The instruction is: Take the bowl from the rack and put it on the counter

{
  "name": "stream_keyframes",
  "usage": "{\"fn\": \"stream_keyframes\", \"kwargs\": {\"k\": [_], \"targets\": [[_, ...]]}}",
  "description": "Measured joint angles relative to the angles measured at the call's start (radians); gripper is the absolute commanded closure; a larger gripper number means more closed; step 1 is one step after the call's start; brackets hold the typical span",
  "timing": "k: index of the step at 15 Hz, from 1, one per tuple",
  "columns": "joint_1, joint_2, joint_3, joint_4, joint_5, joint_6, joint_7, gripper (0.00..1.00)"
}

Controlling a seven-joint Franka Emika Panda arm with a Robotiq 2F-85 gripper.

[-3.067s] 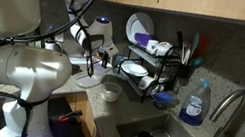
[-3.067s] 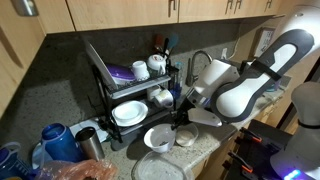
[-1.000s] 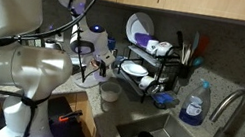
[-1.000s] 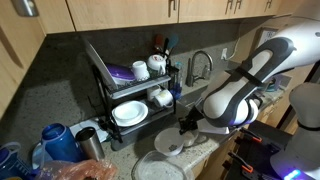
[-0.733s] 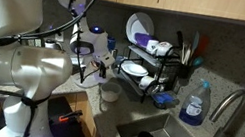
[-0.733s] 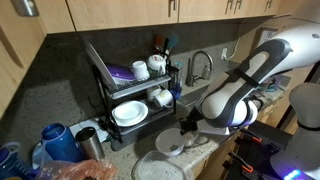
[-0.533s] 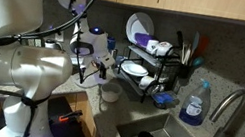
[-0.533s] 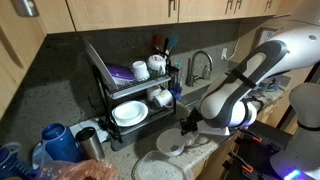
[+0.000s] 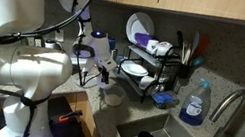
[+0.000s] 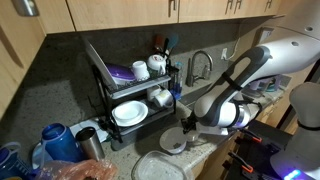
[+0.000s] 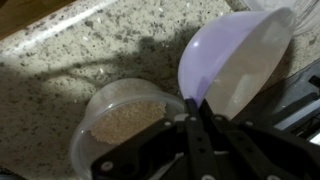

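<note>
Bowl [image 11: 125,122] upright on counter [image 11: 70,50], just below jaw tips and to one side, outside rack [image 9: 159,69]. Gripper [image 11: 197,108] jaws pressed together, wider bowl's rim between them. Wider lavender bowl [image 11: 235,62] tilted, beyond jaw tips on opposite side.

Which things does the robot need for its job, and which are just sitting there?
Job things:
small bowl
black rack
counter

Just lying about:
blue soap bottle
tap
blue jug
big upright plate
</note>
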State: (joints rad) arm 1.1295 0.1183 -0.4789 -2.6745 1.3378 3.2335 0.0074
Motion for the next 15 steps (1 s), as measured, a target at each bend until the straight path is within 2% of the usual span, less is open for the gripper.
{"fn": "stream_keyframes", "kwargs": {"k": [7,12,15], "targets": [[-0.072,0.076,0.001,0.048,0.134,0.001,-0.133,0.99],[-0.084,0.114,0.001,0.110,0.284,-0.002,-0.264,0.99],[-0.075,0.138,-0.005,0.156,0.403,-0.006,-0.390,0.99]]}}
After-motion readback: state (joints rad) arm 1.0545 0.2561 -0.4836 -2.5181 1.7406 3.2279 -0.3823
